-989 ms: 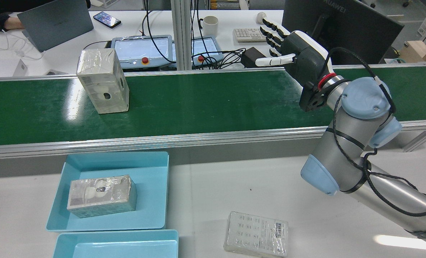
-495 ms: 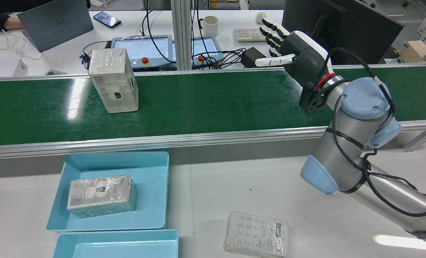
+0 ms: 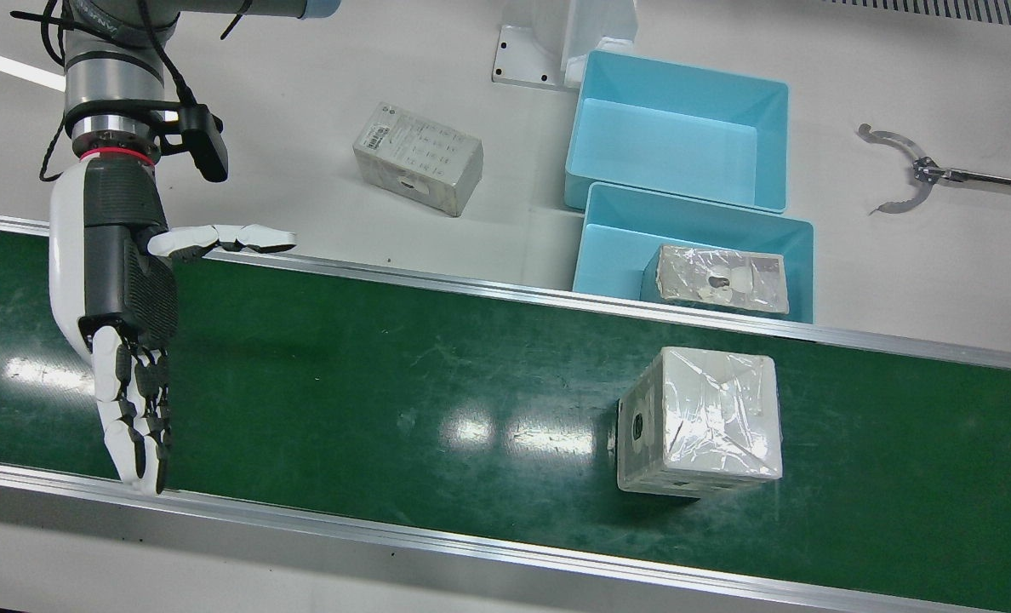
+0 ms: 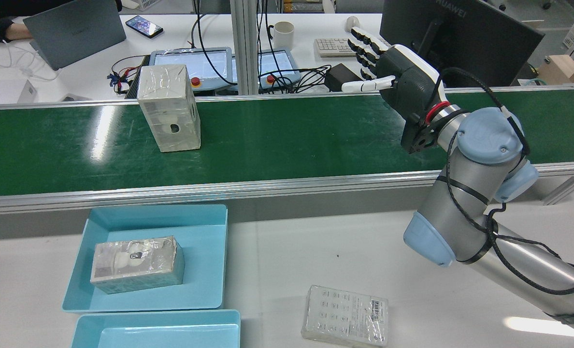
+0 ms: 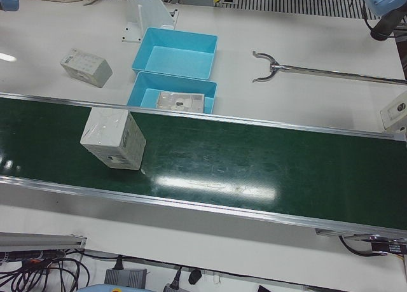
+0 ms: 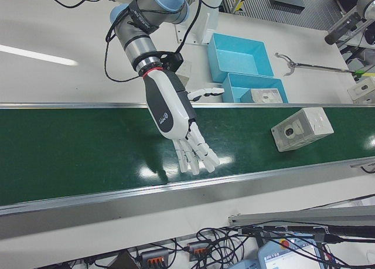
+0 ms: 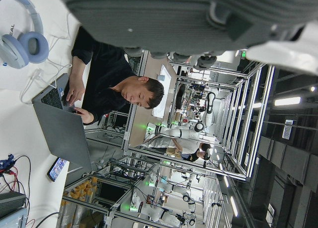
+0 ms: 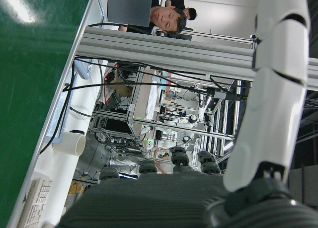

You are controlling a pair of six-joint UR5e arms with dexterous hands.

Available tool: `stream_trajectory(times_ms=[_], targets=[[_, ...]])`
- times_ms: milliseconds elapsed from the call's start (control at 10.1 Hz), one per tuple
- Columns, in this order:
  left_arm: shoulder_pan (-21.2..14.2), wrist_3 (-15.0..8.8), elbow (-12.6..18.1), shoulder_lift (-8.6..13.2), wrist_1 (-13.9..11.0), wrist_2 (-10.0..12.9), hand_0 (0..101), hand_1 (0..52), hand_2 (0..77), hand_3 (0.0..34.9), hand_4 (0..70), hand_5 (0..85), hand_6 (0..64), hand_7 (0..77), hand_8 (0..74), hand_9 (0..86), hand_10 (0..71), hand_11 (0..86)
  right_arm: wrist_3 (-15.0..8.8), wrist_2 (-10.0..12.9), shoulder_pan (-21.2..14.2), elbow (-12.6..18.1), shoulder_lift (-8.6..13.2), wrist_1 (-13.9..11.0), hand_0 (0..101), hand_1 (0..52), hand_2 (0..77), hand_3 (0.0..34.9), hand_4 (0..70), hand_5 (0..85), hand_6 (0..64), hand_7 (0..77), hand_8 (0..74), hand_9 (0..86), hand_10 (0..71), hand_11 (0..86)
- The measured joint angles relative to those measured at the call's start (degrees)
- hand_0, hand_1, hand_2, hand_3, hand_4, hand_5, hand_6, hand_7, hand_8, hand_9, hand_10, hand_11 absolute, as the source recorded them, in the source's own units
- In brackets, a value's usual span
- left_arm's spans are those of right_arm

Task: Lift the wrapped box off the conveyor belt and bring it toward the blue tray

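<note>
Green conveyor belt with aluminium side rails carries one item: the wrapped box, standing upright on the belt surface. White table adjoins the belt on the robot's side. Directly on the table: a blue tray touching the belt's rail, just beside the wrapped box; a second blue tray just behind the first; a flat wrapped package near the trays; a metal grabber tool close by on the trays' other side.
</note>
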Motion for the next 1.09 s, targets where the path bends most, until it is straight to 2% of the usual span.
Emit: stream_trajectory(times_ms=[297, 495, 1088], targets=[[0.00, 0.00, 0.00, 0.00, 0.00, 0.00, 0, 0.0, 0.5, 0.0, 0.0, 1.1, 0.0, 0.0, 0.0, 0.0, 0.0, 0.0, -0.06, 0.12, -0.32, 0.00, -0.03, 0.00, 45, 11.5, 12.5, 16.0, 0.0, 9.8, 0.0, 0.5, 0.5, 1.6, 0.0, 1.1], [0.00, 0.00, 0.00, 0.00, 0.00, 0.00, 0, 0.0, 1.1, 0.0, 0.0, 1.1, 0.0, 0.0, 0.0, 0.0, 0.0, 0.0, -0.19, 0.21, -0.72, -0.14, 0.11, 0.00, 45, 11.5, 12.5, 14.6, 0.0, 9.8, 0.0, 0.5, 0.5, 1.6, 0.0, 1.1], [0.00, 0.00, 0.00, 0.00, 0.00, 0.00, 0, 0.0, 1.1, 0.0, 0.0, 1.1, 0.0, 0.0, 0.0, 0.0, 0.5, 0.0, -0.29, 0.34, -1.28, -1.93, 1.83, 0.09, 45, 11.5, 13.6, 14.5, 0.0, 9.8, 0.0, 0.5, 1.1, 1.6, 0.0, 0.5]])
